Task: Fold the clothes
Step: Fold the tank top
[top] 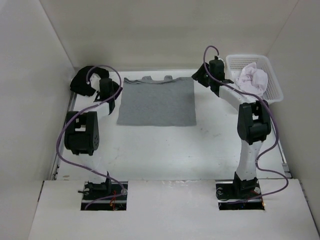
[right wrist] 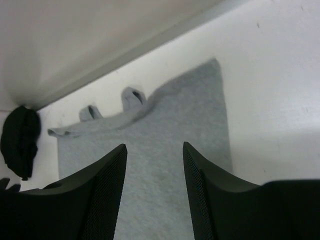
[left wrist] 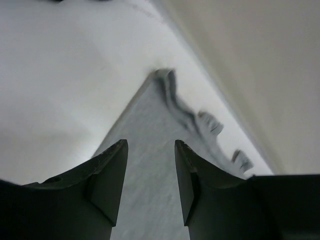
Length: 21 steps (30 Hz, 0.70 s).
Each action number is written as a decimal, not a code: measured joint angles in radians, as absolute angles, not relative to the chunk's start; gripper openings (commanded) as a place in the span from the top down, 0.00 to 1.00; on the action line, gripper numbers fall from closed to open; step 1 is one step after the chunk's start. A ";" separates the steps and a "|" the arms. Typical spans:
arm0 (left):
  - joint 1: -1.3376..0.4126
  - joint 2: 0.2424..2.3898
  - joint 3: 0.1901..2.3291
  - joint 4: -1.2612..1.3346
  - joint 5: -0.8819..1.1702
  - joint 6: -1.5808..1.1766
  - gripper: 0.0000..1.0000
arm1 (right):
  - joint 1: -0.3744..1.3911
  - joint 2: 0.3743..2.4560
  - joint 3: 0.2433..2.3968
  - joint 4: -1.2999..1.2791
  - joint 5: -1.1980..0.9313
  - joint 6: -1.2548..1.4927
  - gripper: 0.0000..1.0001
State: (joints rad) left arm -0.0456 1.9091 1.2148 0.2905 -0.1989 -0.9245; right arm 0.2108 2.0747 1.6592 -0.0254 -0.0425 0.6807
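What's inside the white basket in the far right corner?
A crumpled pale pinkish-white cloth sits in the white basket, filling much of it. Anything under the cloth, and most of the basket's floor, is covered.

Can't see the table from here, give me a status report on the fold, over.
Left gripper and right gripper open, both empty. Grey garment flat on the table. Black bundle left, basket right, neither touching it.
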 measured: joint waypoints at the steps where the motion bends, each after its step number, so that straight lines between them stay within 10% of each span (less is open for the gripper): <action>1: -0.046 1.863 1.139 0.296 -0.200 -0.925 0.60 | 0.211 2.057 1.621 -0.022 -0.038 0.680 0.48; 7: -0.081 1.421 0.658 0.345 -0.241 -0.949 0.61 | 0.240 1.779 1.218 0.033 -0.005 0.680 0.97; 21: 0.027 1.360 0.356 0.427 -0.020 -1.022 0.63 | 0.340 1.362 0.649 0.205 0.010 0.715 0.59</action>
State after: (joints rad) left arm 0.0269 1.3602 0.3561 0.4267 -0.0196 -1.0218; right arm 0.3401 1.3624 0.6491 0.2050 0.0097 0.7147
